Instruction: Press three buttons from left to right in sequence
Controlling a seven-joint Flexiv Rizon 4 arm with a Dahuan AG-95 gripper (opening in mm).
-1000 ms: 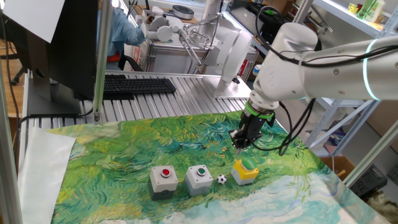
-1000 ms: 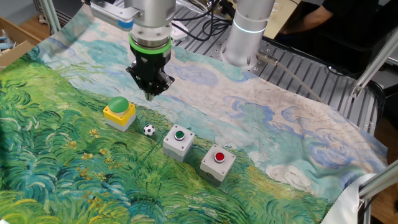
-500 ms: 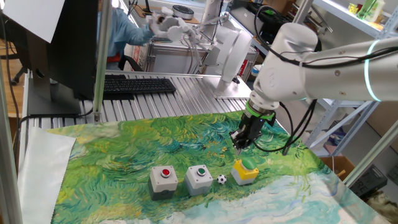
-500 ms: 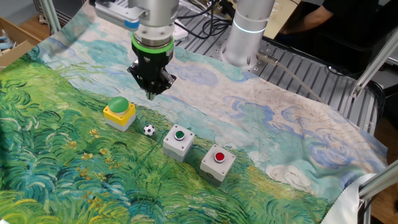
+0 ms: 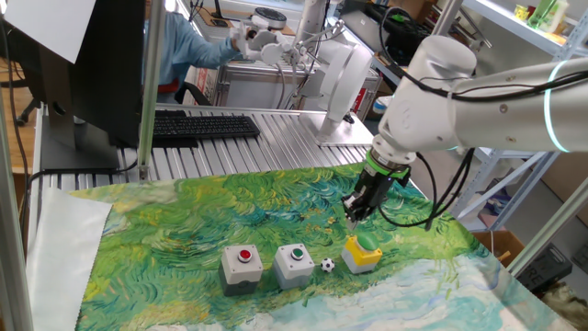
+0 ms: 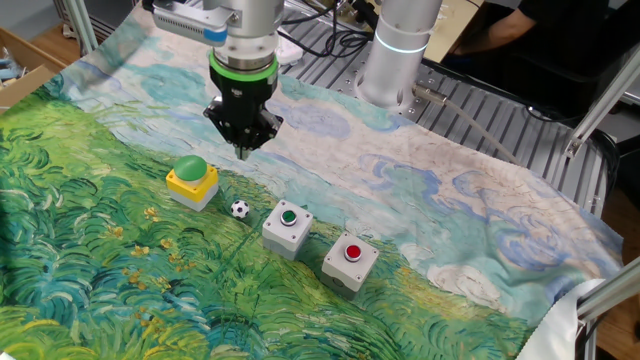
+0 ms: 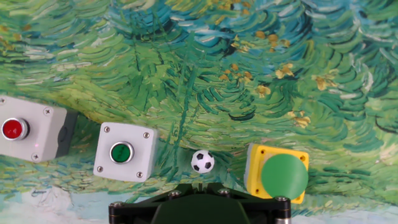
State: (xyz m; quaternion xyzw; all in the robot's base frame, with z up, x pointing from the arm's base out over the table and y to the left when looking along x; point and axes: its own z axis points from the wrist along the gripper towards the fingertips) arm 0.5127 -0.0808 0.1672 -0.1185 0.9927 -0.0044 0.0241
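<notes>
Three button boxes stand in a row on the painted cloth: a grey box with a red button, a grey box with a green button and a yellow box with a green button. My gripper hangs above the cloth just behind the yellow box and touches nothing. Its fingers meet in a point. In the other fixed view the gripper is above and behind the yellow box, with the green-button box and the red-button box further along. The hand view shows the red-button box, the green-button box and the yellow box.
A tiny soccer-patterned ball lies between the green-button grey box and the yellow box; it also shows in the hand view. A keyboard lies on the metal table behind the cloth. The arm's base stands at the back.
My gripper has shifted only slightly near the yellow box. The boxes and the ball have not moved. A person in the background has moved.
</notes>
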